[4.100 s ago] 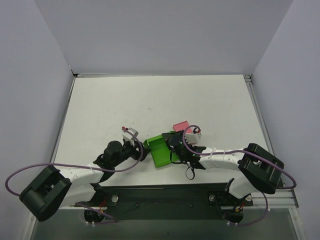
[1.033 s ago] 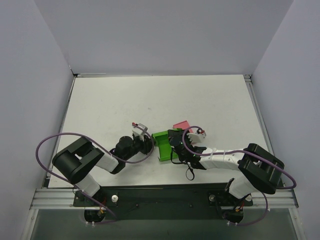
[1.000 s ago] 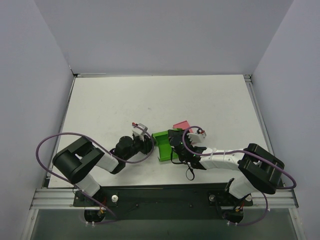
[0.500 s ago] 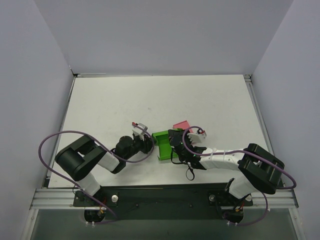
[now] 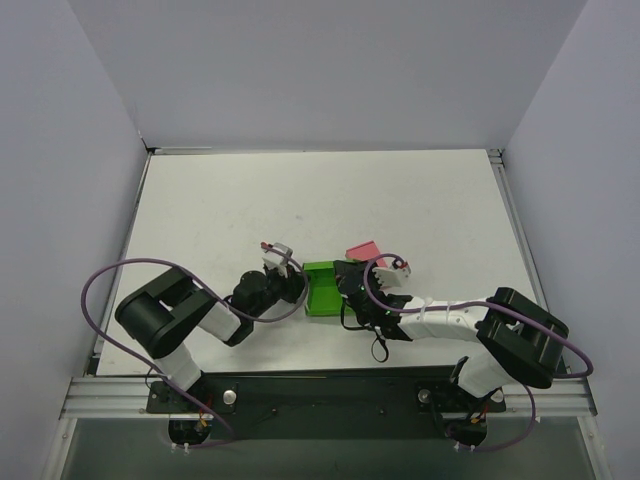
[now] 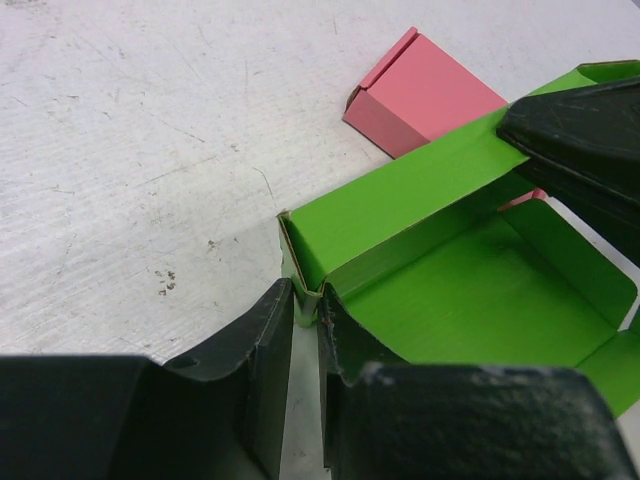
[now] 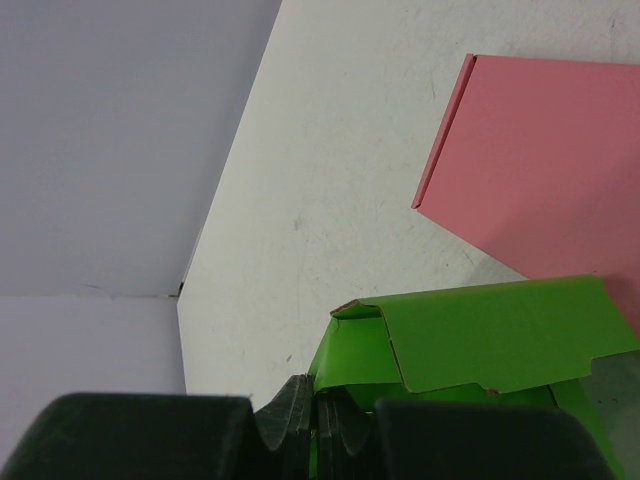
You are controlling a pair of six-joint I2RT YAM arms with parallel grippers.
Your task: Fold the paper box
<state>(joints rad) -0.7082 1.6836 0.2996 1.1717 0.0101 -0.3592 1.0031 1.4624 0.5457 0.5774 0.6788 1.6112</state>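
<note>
Both left tool (image 6: 306, 302) and right tool (image 7: 315, 397) clench the paper box (image 6: 450, 290) by its edges.

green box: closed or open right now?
Open, partly folded. The paper box has a side wall raised, but its inside floor is exposed, nothing covering it.

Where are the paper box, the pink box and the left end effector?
paper box (image 6: 470, 290): left wrist view, inner floor.
pink box (image 6: 430, 90): left wrist view, top face.
left end effector (image 6: 306, 298): left wrist view, between its fingertips, at the box corner.

green paper box (image 5: 321, 290): 1 | pink box (image 5: 362, 250): 1
</note>
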